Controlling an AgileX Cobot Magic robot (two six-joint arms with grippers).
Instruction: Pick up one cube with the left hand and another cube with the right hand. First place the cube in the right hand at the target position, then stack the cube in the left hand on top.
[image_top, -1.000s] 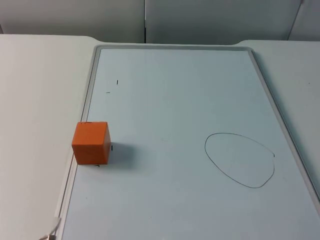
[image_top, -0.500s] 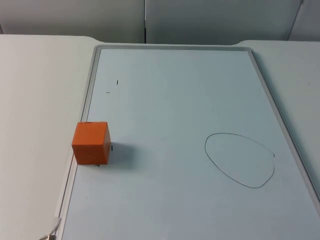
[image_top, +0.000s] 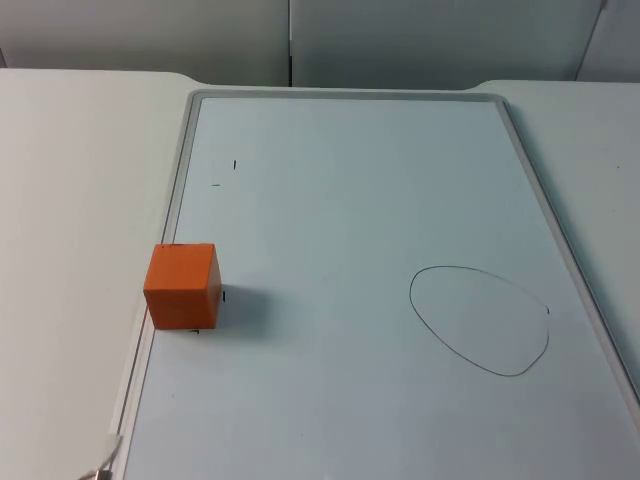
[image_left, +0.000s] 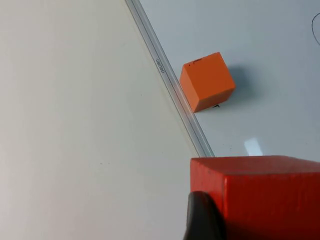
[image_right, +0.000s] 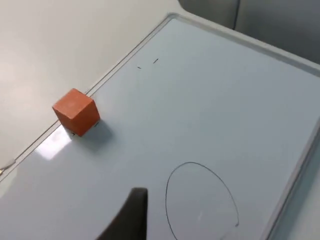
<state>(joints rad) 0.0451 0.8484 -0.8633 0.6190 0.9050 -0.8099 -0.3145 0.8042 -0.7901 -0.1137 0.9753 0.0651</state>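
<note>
My left gripper (image_left: 235, 225) pinches a red cube (image_left: 260, 192). Beyond it, 1 orange cube (image_top: 182, 286) sits at the whiteboard (image_top: 350, 200) edge. Whether my right gripper (image_right: 131, 220) is spread, I cannot tell; the drawn oval (image_top: 480, 320) lies further off.

orange cube (image_right: 75, 112) — whiteboard (image_right: 210, 110) edge | drawn oval (image_right: 202, 200) — apart | claw fingertip (image_right: 131, 215)

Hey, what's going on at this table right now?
The left gripper holds a red cube above the table's left side. An orange cube sits untouched on the white board, at its left frame edge. The hand-drawn oval outline on the board has nothing in it. The right gripper hangs above the board, carrying nothing visible.
</note>
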